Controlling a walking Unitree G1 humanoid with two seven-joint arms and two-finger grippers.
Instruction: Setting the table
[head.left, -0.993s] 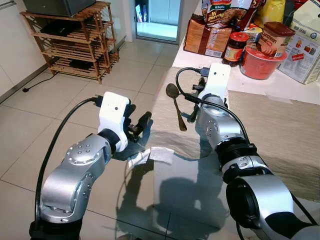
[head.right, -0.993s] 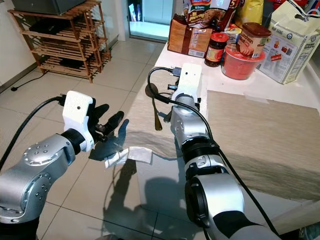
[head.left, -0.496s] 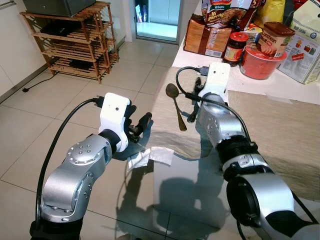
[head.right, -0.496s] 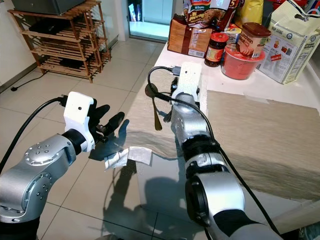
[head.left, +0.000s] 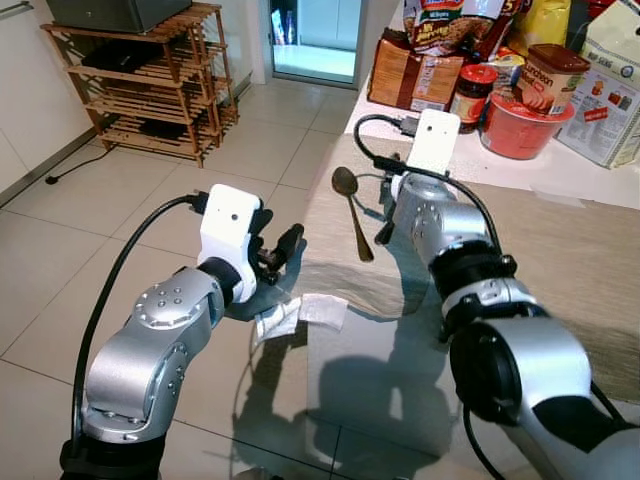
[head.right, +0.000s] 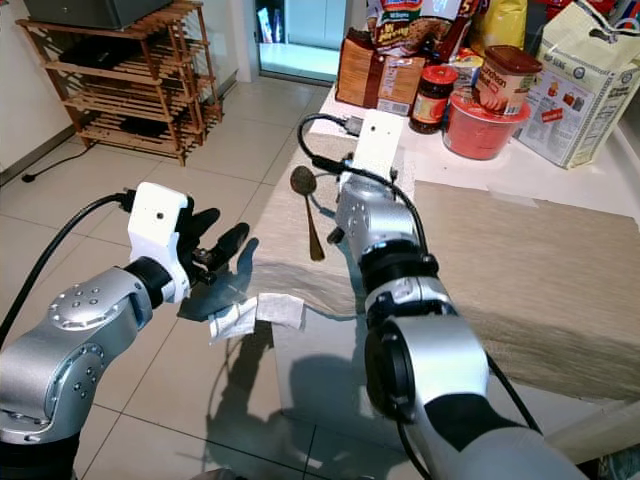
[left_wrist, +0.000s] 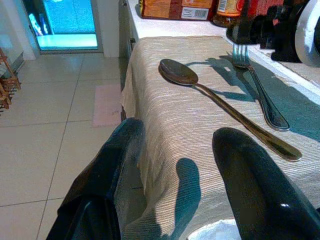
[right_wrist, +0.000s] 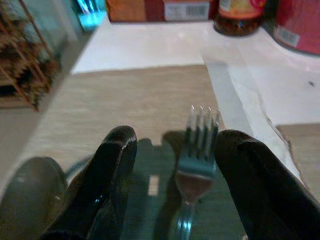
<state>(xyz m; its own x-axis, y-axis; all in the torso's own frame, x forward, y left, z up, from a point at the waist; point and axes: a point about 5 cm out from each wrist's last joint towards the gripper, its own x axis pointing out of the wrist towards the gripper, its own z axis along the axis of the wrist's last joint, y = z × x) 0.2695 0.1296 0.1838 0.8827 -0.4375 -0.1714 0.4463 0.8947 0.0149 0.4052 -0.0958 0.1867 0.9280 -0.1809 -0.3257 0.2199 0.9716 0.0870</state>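
- Beige cloth (head.left: 560, 250) covers the counter (head.left: 560, 165); in the eye views a spoon (head.left: 352, 212) lies on it near the edge, right end effector (head.left: 392, 205) just beside.
- Left wrist view: left end effector (left_wrist: 175, 180) released, off the counter edge; fork (left_wrist: 260, 87) beside spoon.
- Right wrist view: fingers (right_wrist: 112, 170) spread, released, astride the fork.

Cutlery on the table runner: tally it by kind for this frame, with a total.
Spoons: 1, spoon lying on the table runner.
Forks: 1, fork lying beside it, under the open right gripper.
Knives: 0.
Total: 2.
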